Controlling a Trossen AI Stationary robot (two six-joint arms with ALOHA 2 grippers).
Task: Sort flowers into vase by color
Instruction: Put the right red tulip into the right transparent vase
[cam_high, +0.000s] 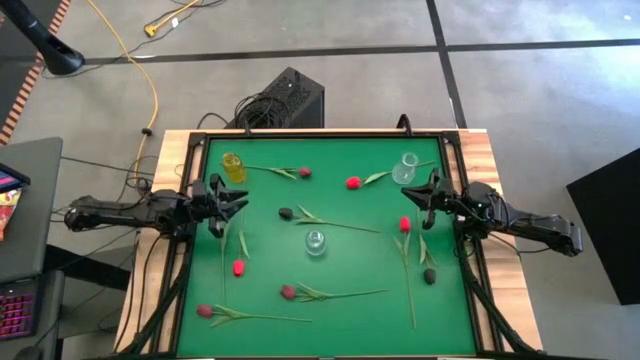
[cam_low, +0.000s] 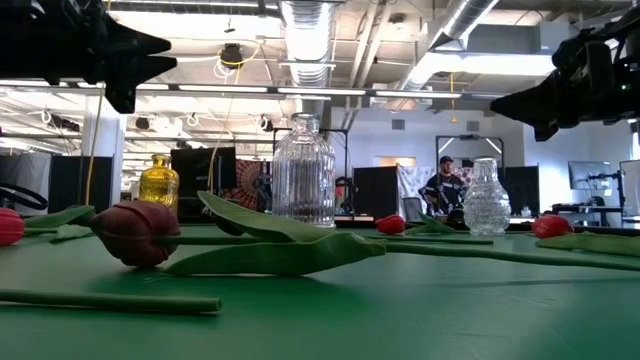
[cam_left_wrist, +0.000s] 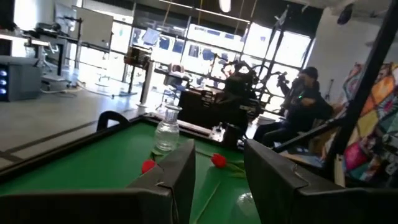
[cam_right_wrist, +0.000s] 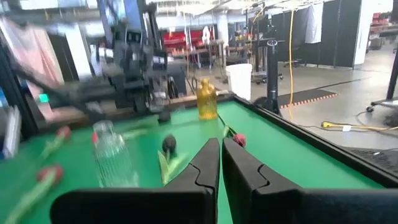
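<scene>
Several artificial tulips lie flat on the green table (cam_high: 340, 330): red heads (cam_high: 353, 183) (cam_high: 404, 224) (cam_high: 238, 267), crimson heads (cam_high: 304, 172) (cam_high: 288, 292), near-black heads (cam_high: 286, 213) (cam_high: 429, 276). A yellow vase (cam_high: 233, 167) and a clear vase (cam_high: 406, 168) stand near the far edge; a ribbed clear vase (cam_high: 315, 242) stands mid-table. My left gripper (cam_high: 228, 200) hovers open above the table's left side, near the yellow vase. My right gripper (cam_high: 424, 195) hovers shut above the right side, beside the clear vase. Neither holds anything.
A raised dark rail (cam_high: 196, 190) frames the green surface. A black box with cables (cam_high: 285, 100) sits beyond the far edge. In the low view a crimson tulip (cam_low: 140, 232) lies close to the near edge. A person (cam_left_wrist: 308, 96) sits in the room beyond.
</scene>
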